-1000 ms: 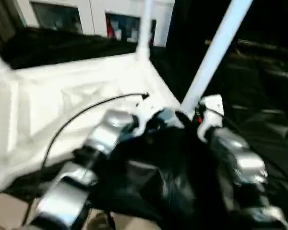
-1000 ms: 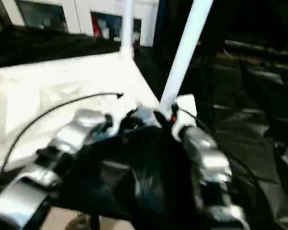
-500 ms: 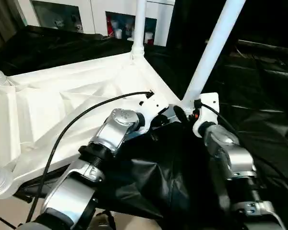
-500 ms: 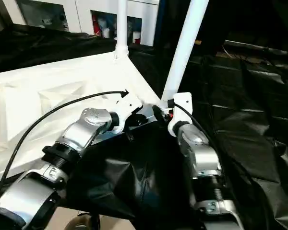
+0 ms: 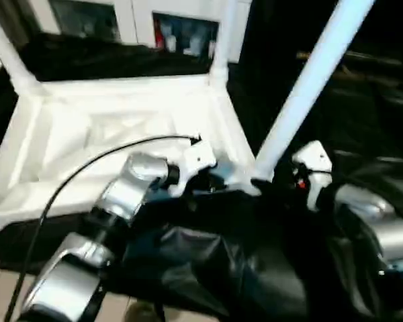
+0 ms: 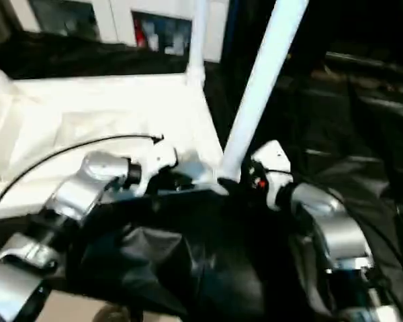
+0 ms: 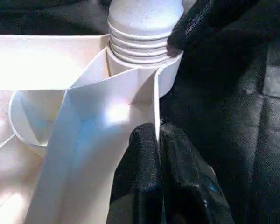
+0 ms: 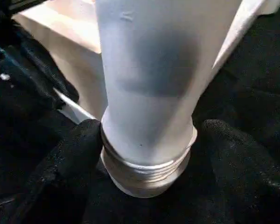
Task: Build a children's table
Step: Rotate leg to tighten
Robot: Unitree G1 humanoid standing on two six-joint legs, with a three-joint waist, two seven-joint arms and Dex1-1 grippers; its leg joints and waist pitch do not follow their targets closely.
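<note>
White leg [image 8: 147,79] threads (ribbed) at tabletop [image 7: 84,121] socket

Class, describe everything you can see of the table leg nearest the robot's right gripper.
The leg is a long white tube, apparently plastic, leaning slightly rightward as it rises. Its ribbed base sits in the tabletop's near corner socket. The right gripper straddles it; one black finger touches the tube, the other stands apart.

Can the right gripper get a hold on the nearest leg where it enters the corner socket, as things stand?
Probably yes: the right gripper already straddles the leg at its threaded base, fingers open on either side, with the leg between them.
</note>
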